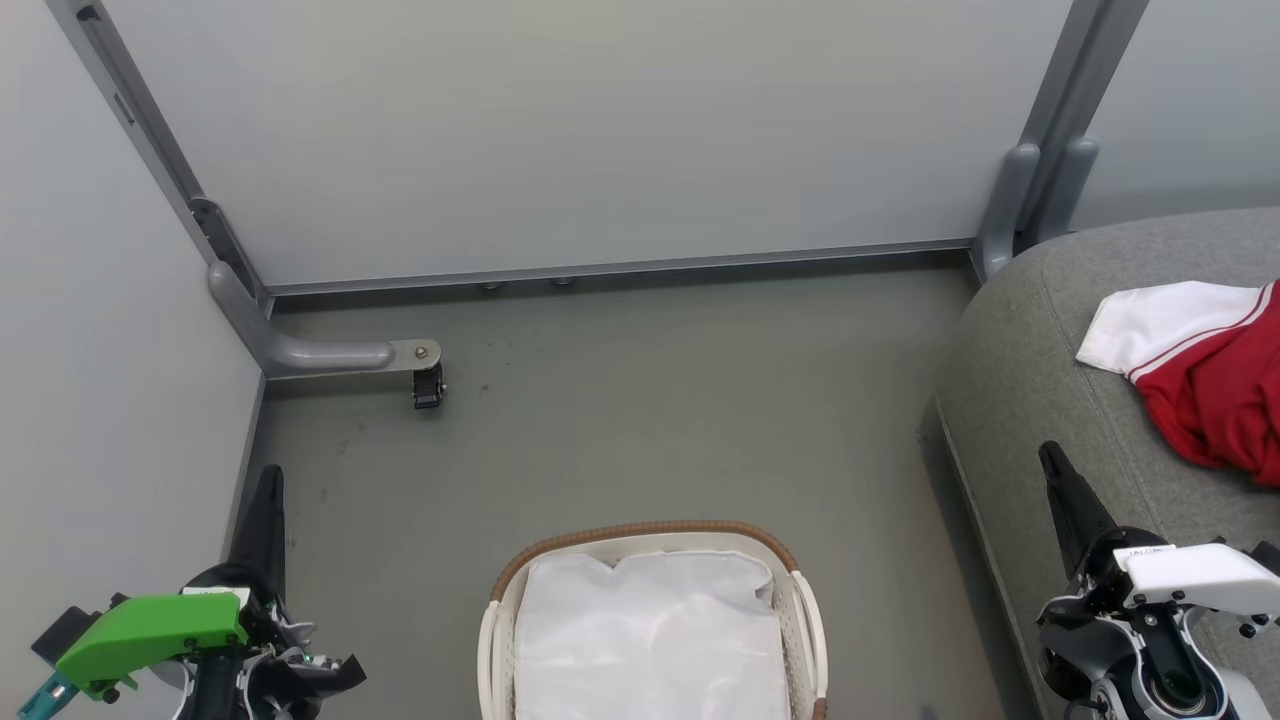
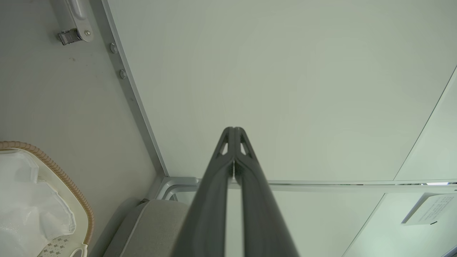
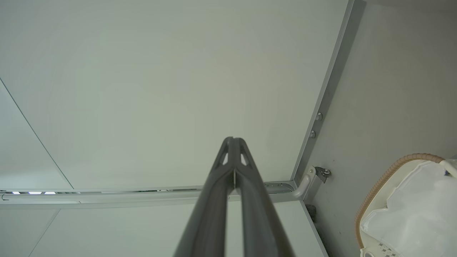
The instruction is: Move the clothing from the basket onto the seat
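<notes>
Apparently done: clothing (image 1: pixel 1220 400) lies on the seat (image 1: pixel 1030 330), right of the basket (image 1: pixel 640 528). Your left gripper (image 1: pixel 270 472) and right gripper (image 1: pixel 1048 452), pinched together and empty, may rest.

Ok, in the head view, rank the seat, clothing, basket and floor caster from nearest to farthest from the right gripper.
1. seat, directly beside the right gripper.
2. clothing, lying on the seat, further right.
3. basket, on the floor to the left.
4. caster, far left by the wall frame.
</notes>
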Robot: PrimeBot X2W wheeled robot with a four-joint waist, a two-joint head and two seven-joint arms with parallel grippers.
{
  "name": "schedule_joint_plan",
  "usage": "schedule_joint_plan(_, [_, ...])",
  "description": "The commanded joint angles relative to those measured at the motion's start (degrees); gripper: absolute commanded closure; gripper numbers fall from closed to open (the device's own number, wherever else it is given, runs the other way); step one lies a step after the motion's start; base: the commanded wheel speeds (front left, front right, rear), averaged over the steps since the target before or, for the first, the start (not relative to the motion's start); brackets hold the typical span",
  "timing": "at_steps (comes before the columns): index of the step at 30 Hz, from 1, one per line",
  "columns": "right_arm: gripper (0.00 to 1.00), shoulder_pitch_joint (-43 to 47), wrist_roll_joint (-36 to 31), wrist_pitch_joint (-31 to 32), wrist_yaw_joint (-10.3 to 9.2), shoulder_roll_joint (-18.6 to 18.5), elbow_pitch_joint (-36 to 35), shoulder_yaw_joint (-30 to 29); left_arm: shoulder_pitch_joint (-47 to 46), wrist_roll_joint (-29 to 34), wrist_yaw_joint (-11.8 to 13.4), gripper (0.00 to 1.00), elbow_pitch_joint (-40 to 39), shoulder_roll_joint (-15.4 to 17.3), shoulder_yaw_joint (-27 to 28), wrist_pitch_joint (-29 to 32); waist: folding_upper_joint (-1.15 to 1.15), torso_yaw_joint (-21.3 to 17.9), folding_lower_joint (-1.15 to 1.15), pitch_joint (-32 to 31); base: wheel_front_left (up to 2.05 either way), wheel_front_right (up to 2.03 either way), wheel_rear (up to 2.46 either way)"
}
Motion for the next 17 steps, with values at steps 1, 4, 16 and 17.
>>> schedule_joint_plan(1, [1.00, 0.6, 0.2, 0.1, -0.04, -0.3, -0.3, -0.1, -0.7, -0.2, -0.2, 1.00, -0.1, 0.4, 0.1, 0.2, 0.00, 0.0, 0.00, 0.0, 0.00, 0.00, 0.00])
schedule_joint_plan(4, [1.00, 0.6, 0.2, 0.1, -0.04, -0.3, -0.3, -0.1, -0.7, -0.2, -0.2, 1.00, -0.1, 0.4, 0.1, 0.2, 0.00, 0.0, 0.00, 0.0, 0.00, 0.00, 0.00])
schedule_joint_plan(16, [1.00, 0.6, 0.2, 0.1, -0.04, -0.3, -0.2, -0.1, -0.7, -0.2, -0.2, 1.00, -0.1, 0.4, 0.1, 0.2, 0.00, 0.0, 0.00, 0.0, 0.00, 0.00, 0.00])
schedule_joint_plan(17, [1.00, 0.6, 0.2, 0.1, -0.04, -0.3, -0.2, -0.1, -0.7, -0.2, -0.2, 1.00, -0.1, 0.4, 0.1, 0.2, 0.00, 0.0, 0.00, 0.0, 0.00, 0.00, 0.00])
